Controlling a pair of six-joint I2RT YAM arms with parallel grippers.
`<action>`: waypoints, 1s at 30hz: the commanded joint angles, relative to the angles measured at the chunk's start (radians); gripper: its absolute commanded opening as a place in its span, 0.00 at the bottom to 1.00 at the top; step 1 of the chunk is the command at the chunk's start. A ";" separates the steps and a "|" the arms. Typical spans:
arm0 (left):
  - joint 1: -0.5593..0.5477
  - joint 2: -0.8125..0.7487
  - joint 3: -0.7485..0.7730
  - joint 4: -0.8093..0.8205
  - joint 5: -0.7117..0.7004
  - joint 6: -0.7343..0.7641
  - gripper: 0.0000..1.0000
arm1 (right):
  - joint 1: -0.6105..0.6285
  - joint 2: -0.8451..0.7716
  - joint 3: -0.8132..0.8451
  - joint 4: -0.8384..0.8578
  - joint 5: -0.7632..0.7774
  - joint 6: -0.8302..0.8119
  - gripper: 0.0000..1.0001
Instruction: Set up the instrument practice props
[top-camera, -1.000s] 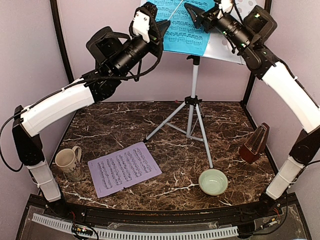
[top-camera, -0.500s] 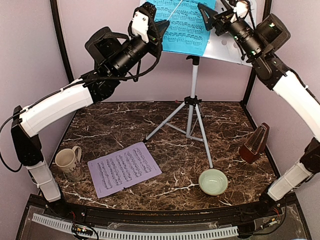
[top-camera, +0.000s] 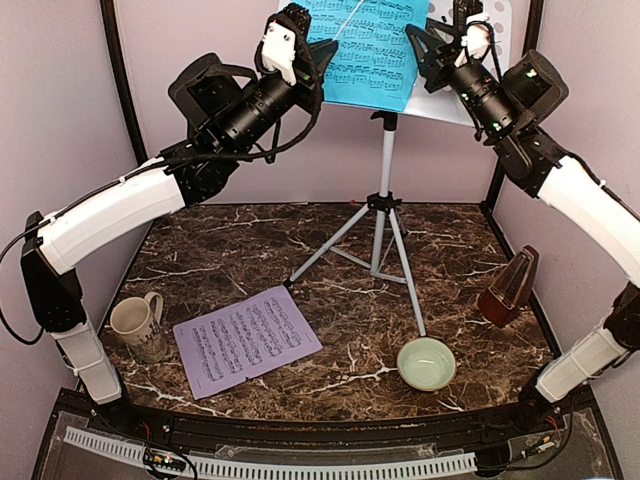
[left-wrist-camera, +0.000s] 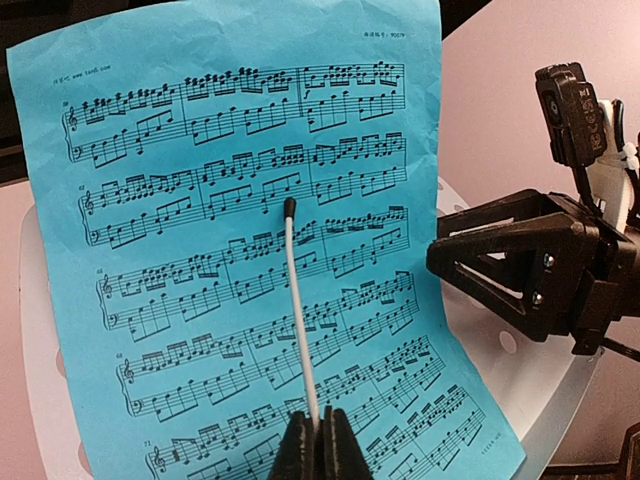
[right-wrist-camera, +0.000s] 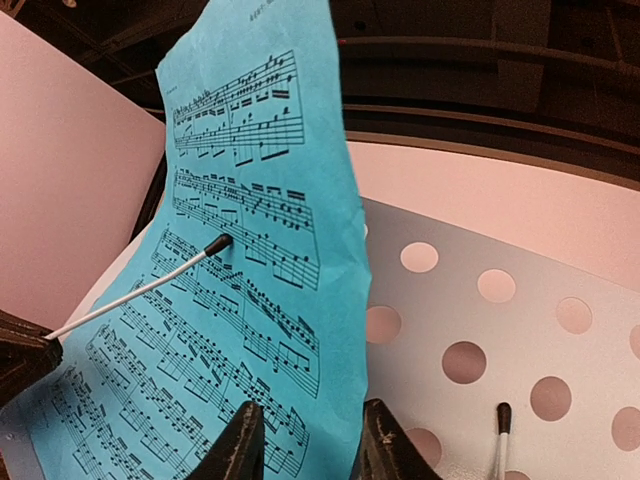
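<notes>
Blue music sheet (top-camera: 370, 55) on stand desk (right-wrist-camera: 440, 305), left jaws tight on white wire (left-wrist-camera: 300, 310), right jaws apart astride sheet edge.

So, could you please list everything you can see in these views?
Tripod music stand, perforated desk: one, silver-white, back centre.
Paper music sheets: two; blue sheet on stand's desk, lilac sheet front left.
Pyramid metronome: one, reddish-brown, right side.
Handled mug: one, beige, front left.
Round bowl: one, pale green, front right.
Thin page-holder wires: two, white, black-tipped, on desk.
Left end effector: one, black, shut on a page-holder wire.
Right end effector: one, black, open astride blue sheet's edge.
</notes>
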 joint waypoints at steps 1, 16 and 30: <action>-0.012 -0.053 0.023 0.077 0.085 0.000 0.00 | -0.003 0.007 0.034 0.045 -0.035 0.031 0.30; -0.012 -0.038 0.049 0.041 0.092 0.003 0.00 | -0.004 0.066 0.091 0.047 -0.087 0.030 0.18; -0.012 -0.045 0.046 0.030 0.083 0.013 0.00 | -0.003 0.112 0.147 0.047 -0.113 0.052 0.21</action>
